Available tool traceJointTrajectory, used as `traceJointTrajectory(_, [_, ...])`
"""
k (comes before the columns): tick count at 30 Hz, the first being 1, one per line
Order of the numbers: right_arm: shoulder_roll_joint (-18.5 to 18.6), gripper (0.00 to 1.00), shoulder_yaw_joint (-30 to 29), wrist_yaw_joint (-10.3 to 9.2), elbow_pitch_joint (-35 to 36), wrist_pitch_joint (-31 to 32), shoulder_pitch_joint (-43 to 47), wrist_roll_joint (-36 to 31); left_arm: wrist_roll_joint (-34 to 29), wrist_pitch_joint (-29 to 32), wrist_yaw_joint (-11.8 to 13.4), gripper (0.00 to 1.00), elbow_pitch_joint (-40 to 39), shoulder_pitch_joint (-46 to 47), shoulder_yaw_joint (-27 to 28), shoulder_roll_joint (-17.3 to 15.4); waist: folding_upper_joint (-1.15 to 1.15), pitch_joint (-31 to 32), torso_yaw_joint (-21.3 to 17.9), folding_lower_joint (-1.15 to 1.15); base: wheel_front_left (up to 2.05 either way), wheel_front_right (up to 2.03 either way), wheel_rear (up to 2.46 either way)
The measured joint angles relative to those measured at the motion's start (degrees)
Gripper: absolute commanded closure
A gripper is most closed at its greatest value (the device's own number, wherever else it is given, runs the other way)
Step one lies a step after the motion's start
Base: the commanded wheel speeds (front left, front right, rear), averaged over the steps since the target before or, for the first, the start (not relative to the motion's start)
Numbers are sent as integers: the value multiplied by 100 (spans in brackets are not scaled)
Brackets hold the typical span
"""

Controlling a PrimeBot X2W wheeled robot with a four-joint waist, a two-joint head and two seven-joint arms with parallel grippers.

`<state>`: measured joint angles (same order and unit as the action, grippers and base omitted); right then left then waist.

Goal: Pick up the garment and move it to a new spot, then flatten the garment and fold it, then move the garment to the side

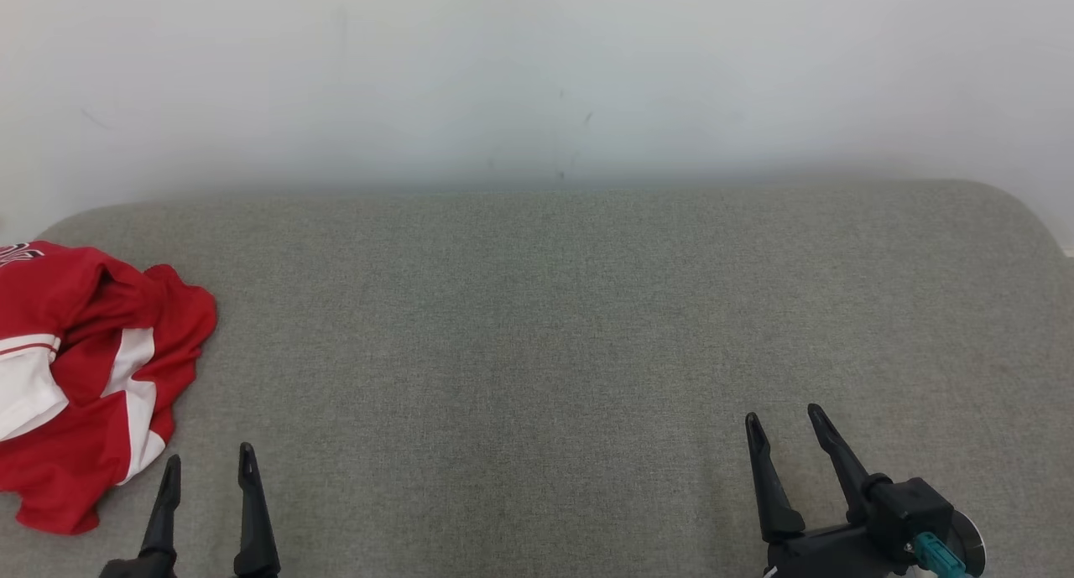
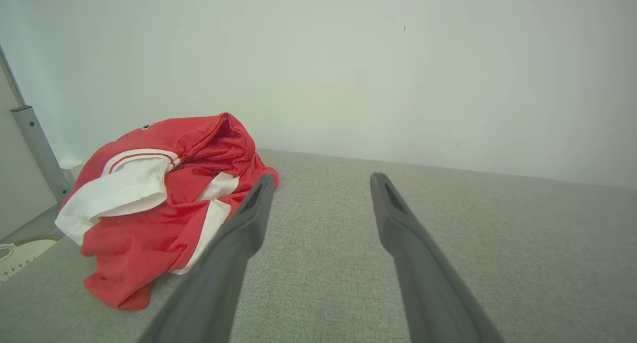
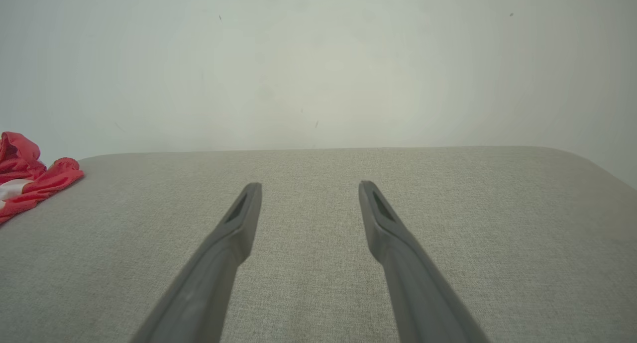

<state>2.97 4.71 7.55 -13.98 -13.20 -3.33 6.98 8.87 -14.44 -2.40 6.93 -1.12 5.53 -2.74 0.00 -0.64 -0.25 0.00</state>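
Note:
A red garment [image 1: 88, 377] with white panels lies crumpled at the far left of the grey cloth surface [image 1: 537, 326]. The left wrist view shows the garment [image 2: 159, 208] bunched in a heap, just left of my left fingers. My left gripper [image 1: 208, 465] stands open near the front edge, a little to the right of the garment's lower part and apart from it. Far to the right, my right gripper [image 1: 784, 419] is open over bare cloth with nothing between its fingers. In the right wrist view a corner of the garment [image 3: 30, 178] peeks in at the left edge.
A pale wall [image 1: 537, 75] rises right behind the surface. The surface has rounded back corners. In the left wrist view a grey metal post [image 2: 35, 144] stands beyond the surface's left end.

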Motion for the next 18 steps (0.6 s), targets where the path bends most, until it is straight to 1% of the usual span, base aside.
traceJointTrajectory(8, [-3,0,-47,0,38,-135,110,-168,-377,-27,-113,0,-19,-101,36,-2,0,24,11,0,0,0,0])
traceJointTrajectory(12, [-5,0,-107,0,43,-196,132,-297,-533,-44,-124,0,-41,-120,73,-1,0,42,13,0,0,0,0])
traceJointTrajectory(18, [-7,0,-197,0,23,-196,159,-287,-525,-45,-169,0,-15,-123,199,-2,0,66,0,0,0,0,0])
